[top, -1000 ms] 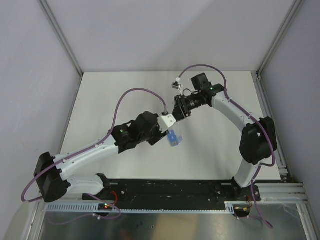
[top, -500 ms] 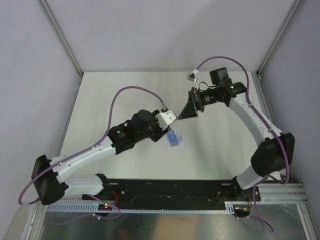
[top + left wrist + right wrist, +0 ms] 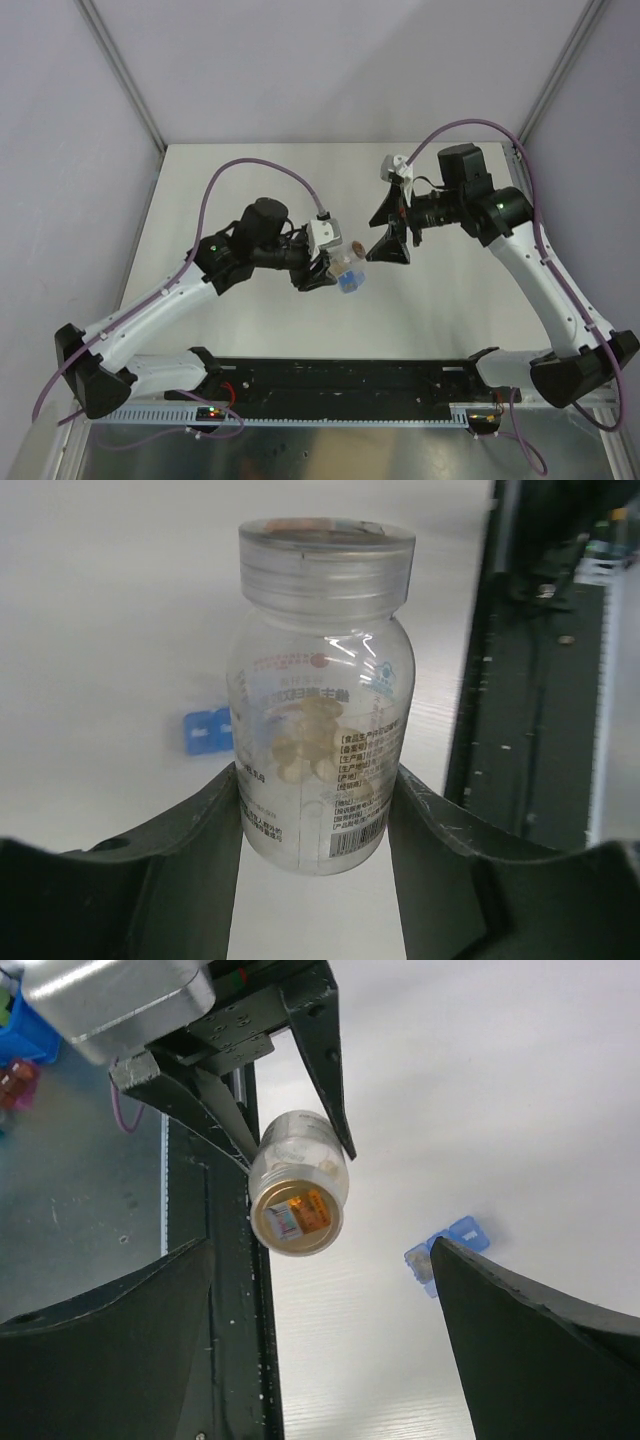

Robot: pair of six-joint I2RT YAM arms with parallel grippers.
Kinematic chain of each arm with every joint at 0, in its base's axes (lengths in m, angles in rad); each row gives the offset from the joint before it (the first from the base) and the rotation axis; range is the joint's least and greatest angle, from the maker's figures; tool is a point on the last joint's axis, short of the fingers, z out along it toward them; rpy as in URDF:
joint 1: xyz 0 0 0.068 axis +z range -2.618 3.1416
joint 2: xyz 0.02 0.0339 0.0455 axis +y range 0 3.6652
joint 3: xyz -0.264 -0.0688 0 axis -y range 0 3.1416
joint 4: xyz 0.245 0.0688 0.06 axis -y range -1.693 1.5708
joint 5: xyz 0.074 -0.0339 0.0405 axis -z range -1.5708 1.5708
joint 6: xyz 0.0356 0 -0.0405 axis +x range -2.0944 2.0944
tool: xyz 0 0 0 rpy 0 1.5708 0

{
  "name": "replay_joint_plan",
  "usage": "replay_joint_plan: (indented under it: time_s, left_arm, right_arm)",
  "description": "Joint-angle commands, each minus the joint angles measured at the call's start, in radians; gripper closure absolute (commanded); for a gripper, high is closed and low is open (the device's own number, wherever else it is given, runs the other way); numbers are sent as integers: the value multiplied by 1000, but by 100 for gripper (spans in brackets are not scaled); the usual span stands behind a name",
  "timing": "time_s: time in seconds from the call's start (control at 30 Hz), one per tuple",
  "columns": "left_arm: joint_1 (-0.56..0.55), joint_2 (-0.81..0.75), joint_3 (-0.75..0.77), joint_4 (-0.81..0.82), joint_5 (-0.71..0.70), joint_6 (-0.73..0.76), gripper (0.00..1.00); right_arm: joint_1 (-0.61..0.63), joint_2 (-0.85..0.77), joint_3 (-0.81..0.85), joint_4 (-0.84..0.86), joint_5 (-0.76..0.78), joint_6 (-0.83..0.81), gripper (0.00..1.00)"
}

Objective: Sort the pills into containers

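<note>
The pills (image 3: 312, 748) sit as a small tan-brown heap inside a clear bottle (image 3: 322, 610). The translucent blue container lies flat on the white counter (image 3: 250, 180), below and just beside that bottle.

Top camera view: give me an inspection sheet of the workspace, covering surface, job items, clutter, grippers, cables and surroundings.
Surface: white table, no spills seen.
Job's things: blue pill container lies on the table close to the held bottle; pills sit inside the clear pill bottle, cap on.
Clutter: nothing seen.
Grippers: left gripper shut on the bottle, holding it above the table; right gripper open, facing the bottle's cap end, not touching it.
Cables: purple cables loop over both arms, away from the bottle.
Surroundings: grey walls with metal frame posts; black base rail at the near edge.
</note>
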Motion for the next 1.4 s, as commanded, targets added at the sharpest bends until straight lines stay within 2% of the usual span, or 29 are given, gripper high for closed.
replay_joint_plan:
  time_s: [0.0,0.37,0.93,1.07,1.23,1.37]
  left_arm:
    - [10,-16,72,-97,240,18,100]
    - [11,32,127,-136,329,-7,100]
    - [16,58,153,-136,319,-21,100]
    - [17,63,152,-136,314,-22,100]
    - [18,72,151,-137,286,-23,100]
    - [17,77,160,-135,245,-21,100]
  right_arm:
    - [40,-44,4,-25,26,-110,4]
    - [154,-69,6,-62,50,-163,7]
    - [194,-79,-29,-92,45,-187,23]
    - [195,-76,-37,-81,35,-175,35]
    - [190,-59,-40,-65,20,-144,58]
    - [183,-45,-47,-50,0,-111,69]
